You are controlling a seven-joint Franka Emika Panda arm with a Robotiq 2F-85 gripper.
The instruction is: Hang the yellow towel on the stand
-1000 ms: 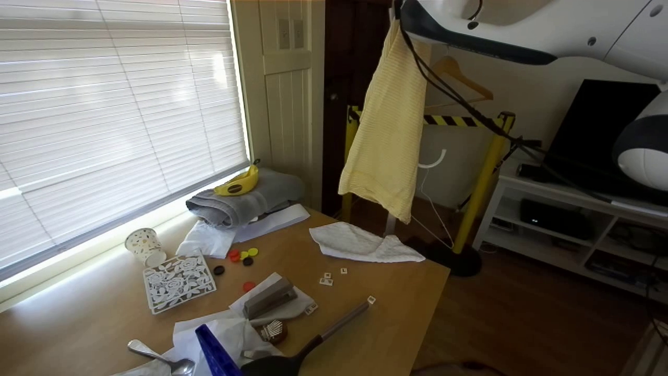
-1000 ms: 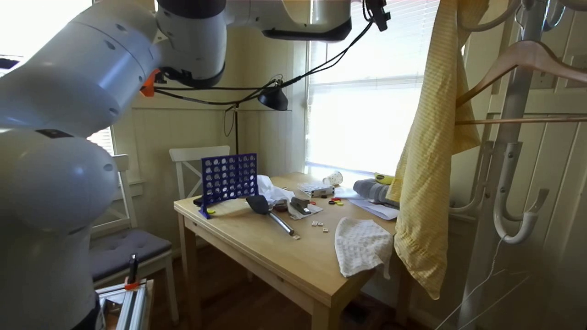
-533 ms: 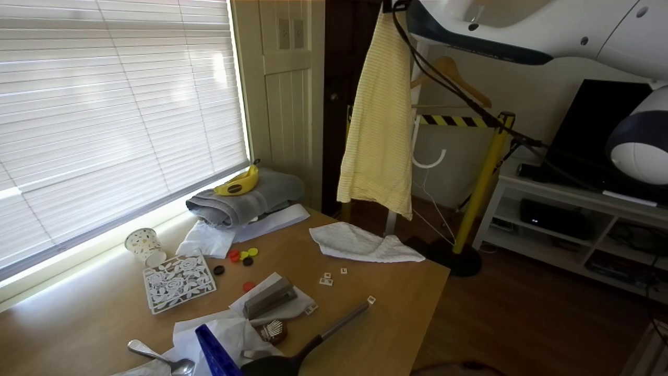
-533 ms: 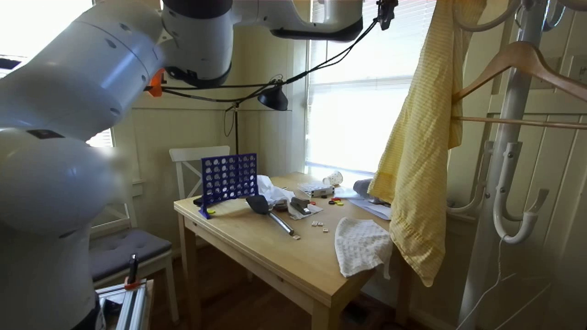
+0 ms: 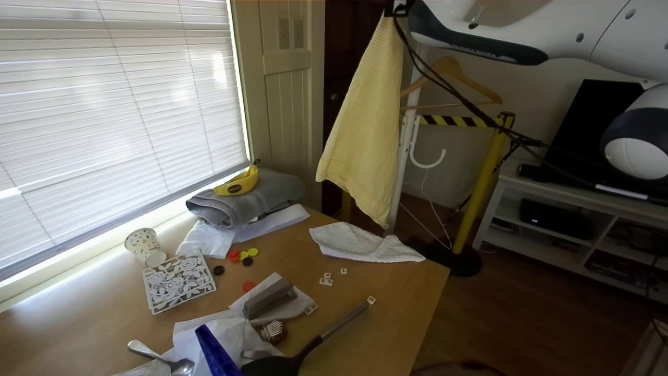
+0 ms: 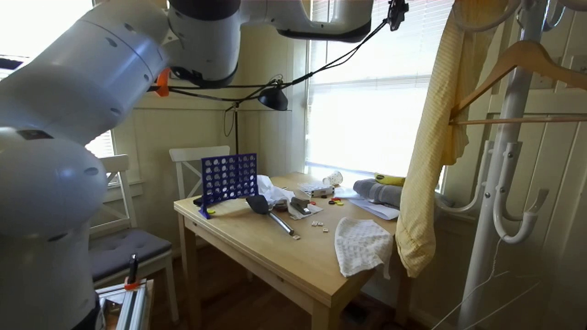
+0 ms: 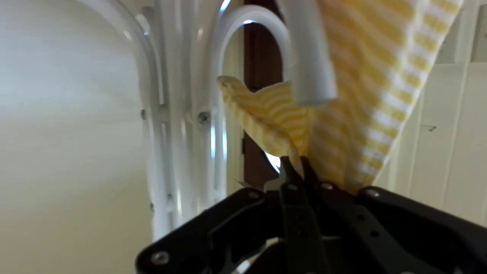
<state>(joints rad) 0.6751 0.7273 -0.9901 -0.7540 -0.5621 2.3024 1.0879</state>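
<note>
The yellow striped towel [image 5: 365, 136] hangs down from my gripper, beside the white stand [image 5: 408, 151]. In an exterior view the towel [image 6: 424, 174] hangs left of the stand's pole [image 6: 497, 183], partly behind a wooden hanger and a white upper hook. In the wrist view my gripper [image 7: 296, 163] is shut on a pinched fold of the towel [image 7: 369, 95]. A white hook of the stand [image 7: 312, 76] shows in front of the cloth; whether they touch I cannot tell. My gripper is at the top edge in an exterior view [image 5: 395, 8].
A wooden hanger [image 6: 527, 55] hangs on the stand. A lower hook [image 6: 518, 229] has a thin white wire hanging from it. The table [image 6: 275, 243] bears a white cloth [image 6: 362, 245], a blue game grid [image 6: 229, 178], a spatula and a folded grey towel. Cables [image 5: 454, 89] trail from the arm.
The arm has moved toward the stand. The towel has come along in the grip, its lower end swinging toward the window. The wooden hanger has shifted slightly.
</note>
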